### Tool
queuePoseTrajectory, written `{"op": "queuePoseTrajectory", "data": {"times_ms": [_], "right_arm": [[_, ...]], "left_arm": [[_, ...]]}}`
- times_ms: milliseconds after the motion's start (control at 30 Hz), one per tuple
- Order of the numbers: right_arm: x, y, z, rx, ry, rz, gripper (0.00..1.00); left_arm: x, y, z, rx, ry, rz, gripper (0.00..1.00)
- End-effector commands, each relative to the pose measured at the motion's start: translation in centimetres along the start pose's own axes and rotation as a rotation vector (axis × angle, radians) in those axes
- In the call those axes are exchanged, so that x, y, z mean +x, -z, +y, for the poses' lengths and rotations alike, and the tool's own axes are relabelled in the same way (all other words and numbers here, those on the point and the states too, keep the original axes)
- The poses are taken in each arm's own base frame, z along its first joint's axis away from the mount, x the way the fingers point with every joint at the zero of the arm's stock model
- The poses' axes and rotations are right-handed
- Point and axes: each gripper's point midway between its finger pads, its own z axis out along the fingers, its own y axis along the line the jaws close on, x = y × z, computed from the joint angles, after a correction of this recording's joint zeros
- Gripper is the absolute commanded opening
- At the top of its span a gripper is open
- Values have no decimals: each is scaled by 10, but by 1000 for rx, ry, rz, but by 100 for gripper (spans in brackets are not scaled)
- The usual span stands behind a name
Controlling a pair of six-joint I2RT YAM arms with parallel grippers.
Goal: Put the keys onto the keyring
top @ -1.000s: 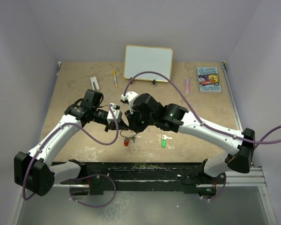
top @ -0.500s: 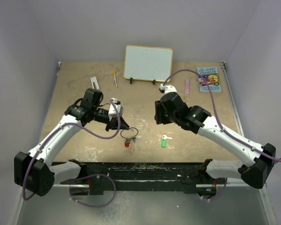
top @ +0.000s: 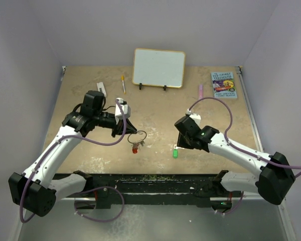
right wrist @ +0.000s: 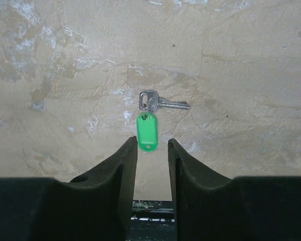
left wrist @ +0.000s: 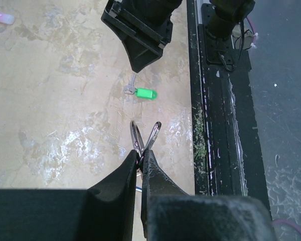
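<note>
key (right wrist: 163, 103) | flat, blade crosswise in right wrist view | green tag (right wrist: 146, 131) perpendicular

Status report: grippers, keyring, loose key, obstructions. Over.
Left gripper shut on keyring. Right gripper open, hovering above green-tagged key on the table. Nothing in the way.

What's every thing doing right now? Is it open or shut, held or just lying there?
left pincer: shut on the keyring.
keyring: pinched in the left pincer.
right pincer: open, above the green-tag key.
green-tag key: lying flat, not held.
whiteboard: standing up, blank.
book: closed, lying flat.
</note>
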Motion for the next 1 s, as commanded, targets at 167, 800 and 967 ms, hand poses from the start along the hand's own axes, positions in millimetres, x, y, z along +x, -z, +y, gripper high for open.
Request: {"op": "queuePoseTrajectory", "data": {"times_ms": [167,800,967], "right_arm": [[-9,-22,12,6,-65,-49,32],[0,-36,10,-3,-91,-56,29],[-1,-35,10,-4,-93,-59,29]], "left_arm": [[-26,6,8,-48,-38,-40,4],[-29,7,10,-68,-27,-46,4],[-26,6,11,-71,-22,-44,4]]}}
